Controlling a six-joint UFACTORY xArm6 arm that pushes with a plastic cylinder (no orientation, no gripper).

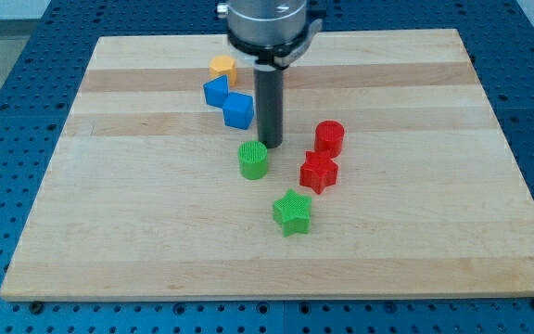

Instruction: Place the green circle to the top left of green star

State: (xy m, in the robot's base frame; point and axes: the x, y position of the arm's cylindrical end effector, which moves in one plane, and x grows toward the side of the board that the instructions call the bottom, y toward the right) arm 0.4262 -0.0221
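My tip, the lower end of a straight dark rod with nothing on it to open or close, rests on the pale wooden board near the middle. It grips nothing. The ridged green plastic circle sits just beside it, toward the view's bottom left, so close that I cannot tell whether they touch. Toward the view's bottom from there, slightly right and apart from the circle, lies the ridged green plastic star. To the view's right of my tip stand a red plastic cylinder and, just below it, a red plastic star-like block. To the view's upper left of my tip lie a blue plastic cube, a second blue block and an orange block.
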